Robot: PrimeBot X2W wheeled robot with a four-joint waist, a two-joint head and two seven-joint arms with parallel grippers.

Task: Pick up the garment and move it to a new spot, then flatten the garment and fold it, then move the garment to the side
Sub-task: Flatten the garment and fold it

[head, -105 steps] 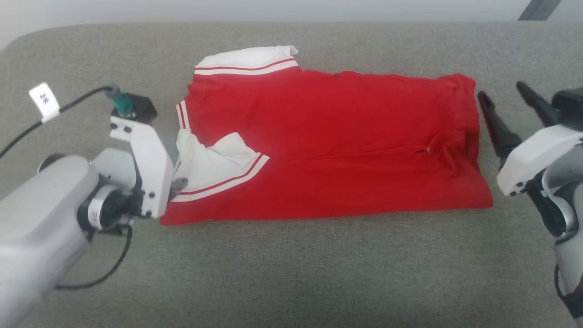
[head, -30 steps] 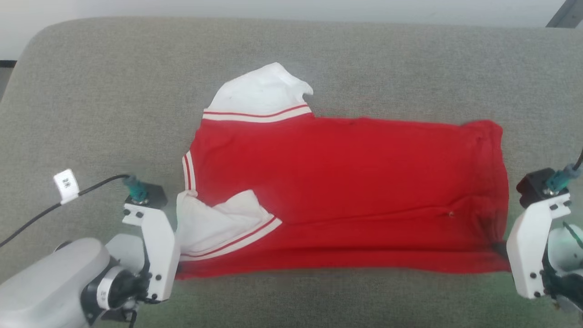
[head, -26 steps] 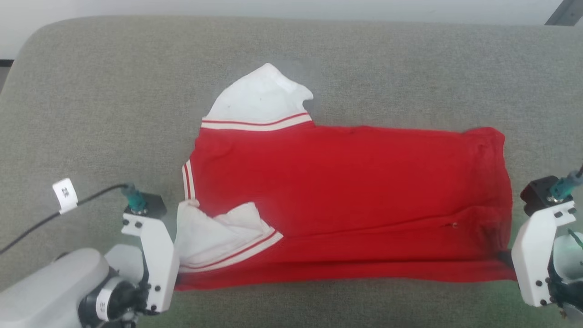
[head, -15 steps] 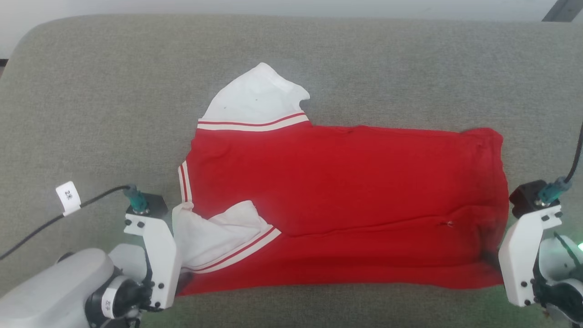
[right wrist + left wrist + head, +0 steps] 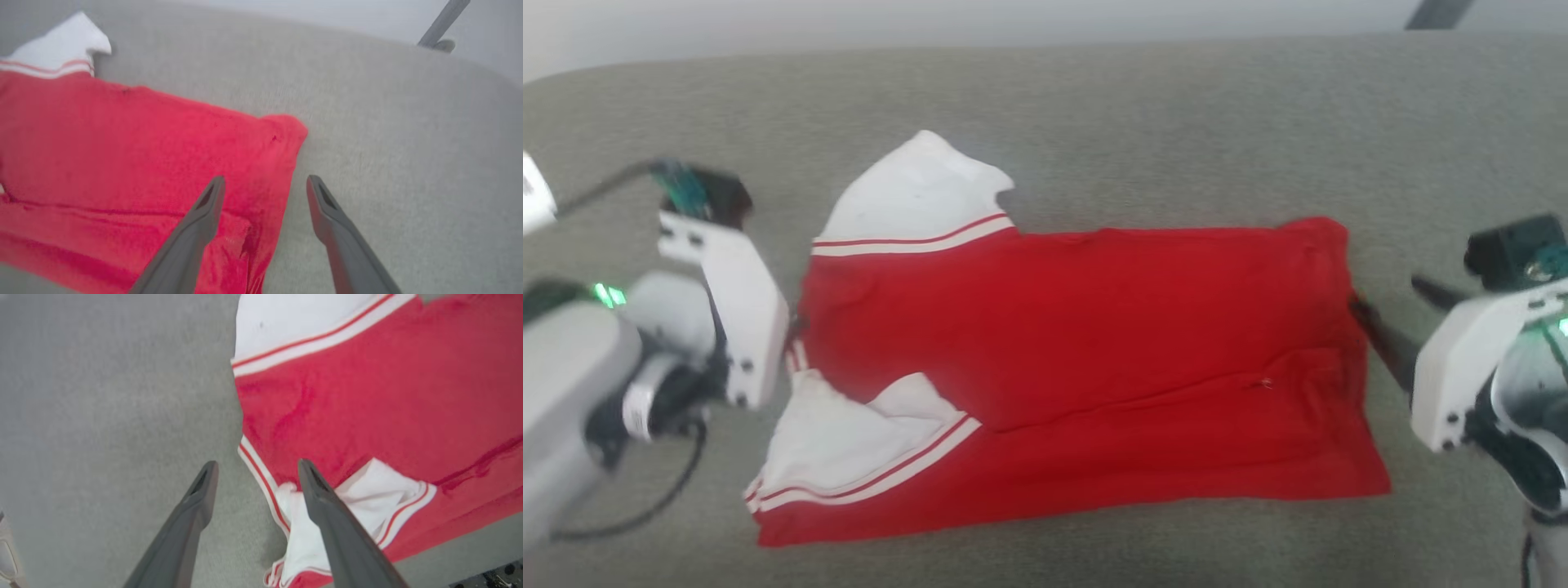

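Grey padded surface (image 5: 1143, 106) is seen under everything. Garment (image 5: 1094, 327) is laid out mostly flat, red side up, with white panels and striped trim at the robot's left end. Left gripper (image 5: 255, 469) is held with jaws spread and empty, straddling the trimmed left edge. Right gripper (image 5: 265, 181) is likewise spread and empty, straddling the right hem. Cable tag (image 5: 533, 204) by the left arm: print too blurred to be read.

head view blurry | L jaws behind bracket (image 5: 739, 318) | wrist views: garment (image 5: 367, 396) cropped
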